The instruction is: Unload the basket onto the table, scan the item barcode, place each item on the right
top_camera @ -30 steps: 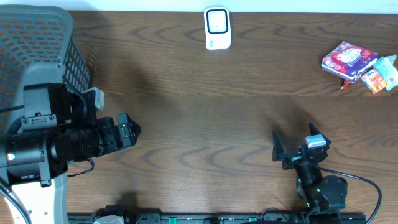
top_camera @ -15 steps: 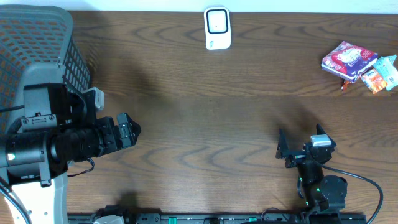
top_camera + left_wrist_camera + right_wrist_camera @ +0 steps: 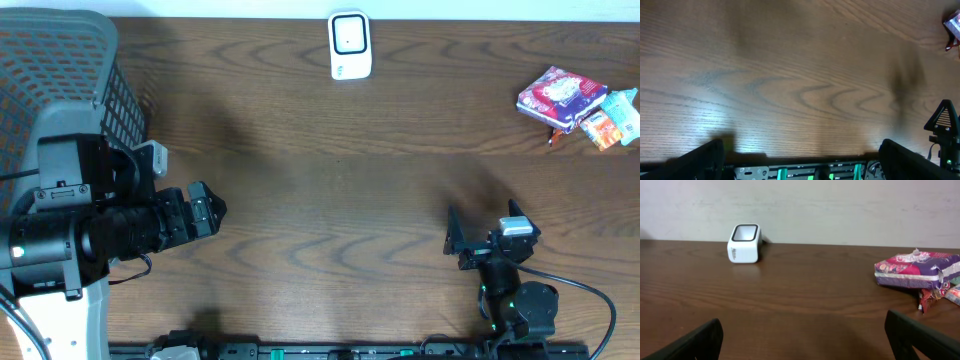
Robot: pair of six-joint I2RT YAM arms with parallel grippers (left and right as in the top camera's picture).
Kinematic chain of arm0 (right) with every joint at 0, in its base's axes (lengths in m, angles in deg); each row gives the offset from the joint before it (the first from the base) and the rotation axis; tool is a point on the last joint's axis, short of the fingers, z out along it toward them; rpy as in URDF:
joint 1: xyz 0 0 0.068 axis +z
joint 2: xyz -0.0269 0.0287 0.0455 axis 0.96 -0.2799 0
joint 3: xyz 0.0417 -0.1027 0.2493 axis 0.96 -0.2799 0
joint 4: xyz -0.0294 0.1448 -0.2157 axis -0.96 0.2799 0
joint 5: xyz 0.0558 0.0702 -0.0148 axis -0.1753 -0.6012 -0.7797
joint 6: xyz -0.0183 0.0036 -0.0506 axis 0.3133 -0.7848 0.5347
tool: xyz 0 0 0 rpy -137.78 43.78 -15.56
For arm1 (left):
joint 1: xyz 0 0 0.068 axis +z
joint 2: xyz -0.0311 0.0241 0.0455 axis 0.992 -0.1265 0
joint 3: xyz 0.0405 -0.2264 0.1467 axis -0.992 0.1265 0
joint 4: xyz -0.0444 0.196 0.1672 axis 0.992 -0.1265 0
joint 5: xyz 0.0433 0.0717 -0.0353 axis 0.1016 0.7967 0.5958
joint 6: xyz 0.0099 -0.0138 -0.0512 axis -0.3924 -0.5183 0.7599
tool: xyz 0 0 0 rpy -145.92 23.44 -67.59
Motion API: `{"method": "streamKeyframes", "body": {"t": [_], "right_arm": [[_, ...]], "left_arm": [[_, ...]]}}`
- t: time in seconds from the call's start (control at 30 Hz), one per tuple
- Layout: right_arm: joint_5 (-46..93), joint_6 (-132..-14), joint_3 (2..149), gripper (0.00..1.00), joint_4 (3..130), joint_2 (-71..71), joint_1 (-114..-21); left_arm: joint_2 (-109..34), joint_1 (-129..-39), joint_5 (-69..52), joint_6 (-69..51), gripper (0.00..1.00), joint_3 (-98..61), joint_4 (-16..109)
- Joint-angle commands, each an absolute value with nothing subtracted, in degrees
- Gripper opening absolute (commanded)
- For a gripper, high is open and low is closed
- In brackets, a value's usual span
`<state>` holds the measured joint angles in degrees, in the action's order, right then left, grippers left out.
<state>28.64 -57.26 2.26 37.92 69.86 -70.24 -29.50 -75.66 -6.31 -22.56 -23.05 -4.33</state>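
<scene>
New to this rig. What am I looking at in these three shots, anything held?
Two robot arms at a wooden table. One picture looks down from above. The other two come from a camera on each wrist, so the dark shapes in their lower corners are that arm's own fingers. The left tool and right tool are both open, holding nothing. On the table: a white barcode scanner at the far edge, colourful packets to the right, a mesh basket at the left.
</scene>
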Motion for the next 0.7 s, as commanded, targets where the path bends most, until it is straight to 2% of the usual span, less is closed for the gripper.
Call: {"method": "streamKeyframes", "body": {"t": [0.0,0.67], "right_arm": [[29.32,-57.89,2.11,0.99,38.05,70.47,-70.04],[31.07,-55.31,2.11,0.99,38.31,70.47,-70.04]], "left_arm": [[-29.57,-75.47,-6.57,-22.87,0.98,-22.97,-4.48],[-29.57,-75.47,-6.57,-22.87,0.98,-22.97,-4.48]]}}
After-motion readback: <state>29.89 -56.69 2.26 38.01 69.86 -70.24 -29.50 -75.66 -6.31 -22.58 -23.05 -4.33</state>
